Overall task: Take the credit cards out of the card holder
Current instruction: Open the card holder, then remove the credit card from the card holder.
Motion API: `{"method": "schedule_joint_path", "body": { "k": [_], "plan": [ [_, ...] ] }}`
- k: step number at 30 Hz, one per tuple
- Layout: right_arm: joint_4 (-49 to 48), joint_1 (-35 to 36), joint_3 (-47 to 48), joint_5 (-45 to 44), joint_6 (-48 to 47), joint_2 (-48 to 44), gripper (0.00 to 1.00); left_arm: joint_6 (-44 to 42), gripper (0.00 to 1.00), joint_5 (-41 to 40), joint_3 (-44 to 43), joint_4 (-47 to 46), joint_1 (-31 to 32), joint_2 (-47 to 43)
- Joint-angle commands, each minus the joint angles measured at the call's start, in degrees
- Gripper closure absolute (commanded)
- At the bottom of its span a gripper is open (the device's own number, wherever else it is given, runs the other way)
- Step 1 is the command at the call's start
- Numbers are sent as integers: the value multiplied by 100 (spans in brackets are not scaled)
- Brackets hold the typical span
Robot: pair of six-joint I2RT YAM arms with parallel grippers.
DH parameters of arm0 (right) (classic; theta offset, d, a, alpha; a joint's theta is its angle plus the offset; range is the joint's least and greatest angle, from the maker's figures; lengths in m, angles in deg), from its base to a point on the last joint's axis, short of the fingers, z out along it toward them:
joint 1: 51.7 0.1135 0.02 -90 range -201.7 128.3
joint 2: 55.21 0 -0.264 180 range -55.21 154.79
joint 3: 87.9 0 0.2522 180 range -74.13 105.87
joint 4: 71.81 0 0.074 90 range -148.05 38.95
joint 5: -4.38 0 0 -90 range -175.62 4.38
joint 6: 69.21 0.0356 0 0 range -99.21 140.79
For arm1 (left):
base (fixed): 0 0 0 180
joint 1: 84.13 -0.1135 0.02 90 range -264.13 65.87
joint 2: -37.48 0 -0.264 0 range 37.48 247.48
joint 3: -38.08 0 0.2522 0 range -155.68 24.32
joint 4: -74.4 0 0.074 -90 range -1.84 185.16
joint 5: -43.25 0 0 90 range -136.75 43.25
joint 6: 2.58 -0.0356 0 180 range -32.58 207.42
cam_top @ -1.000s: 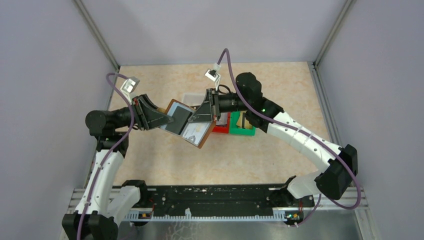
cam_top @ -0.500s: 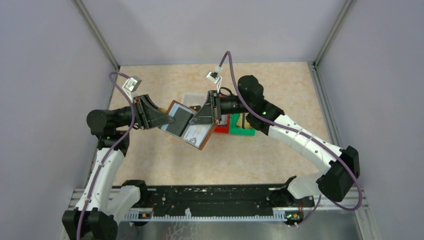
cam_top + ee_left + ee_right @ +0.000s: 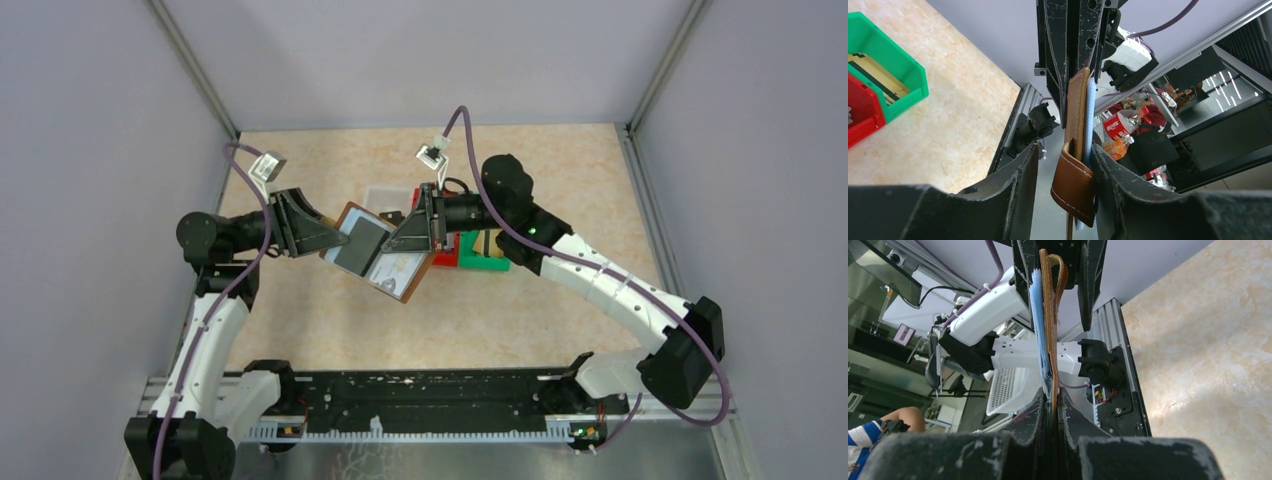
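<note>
Over the table [image 3: 300, 310], the right gripper [image 3: 1052, 399] is pinching the card holder [image 3: 1077, 115] while the spread left gripper [image 3: 1064, 152] is around its other edge.

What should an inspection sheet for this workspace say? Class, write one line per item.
Surface: beige table.
Job's things: card holder open, held above the table; dark card in a sleeve.
Clutter: red bin and green bin behind the card holder.
Grippers: right gripper shut on one edge of the card holder; left gripper open around the other.
Cables: purple cable along each arm.
Surroundings: grey walls.
</note>
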Motion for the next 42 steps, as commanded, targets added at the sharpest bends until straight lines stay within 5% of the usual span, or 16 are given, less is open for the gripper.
{"method": "schedule_joint_path", "body": {
  "k": [1, 15, 22, 27, 33, 42],
  "plan": [
    [-539, -57, 24, 108, 24, -230, 100, -157, 53, 47, -160, 47, 12, -73],
    [-461, -56, -17, 178, -151, -192, 100, 496, 79, 101, -121, -654, 16, -30],
    [82, -215, 299, 21, -368, -138, 50, -53, 94, 32, -312, 135, 13, -38],
    [454, -534, 570, -593, -461, -558, 32, -1089, 98, -131, -547, 1376, 11, -73],
    [938, -751, 615, -1965, -442, -1158, 30, -2087, 99, -529, -780, 2495, -15, -137],
    [-967, -495, -559, -1102, 1050, -1042, 35, -2508, 100, -833, -881, 2721, -15, -256]
  ]
}}
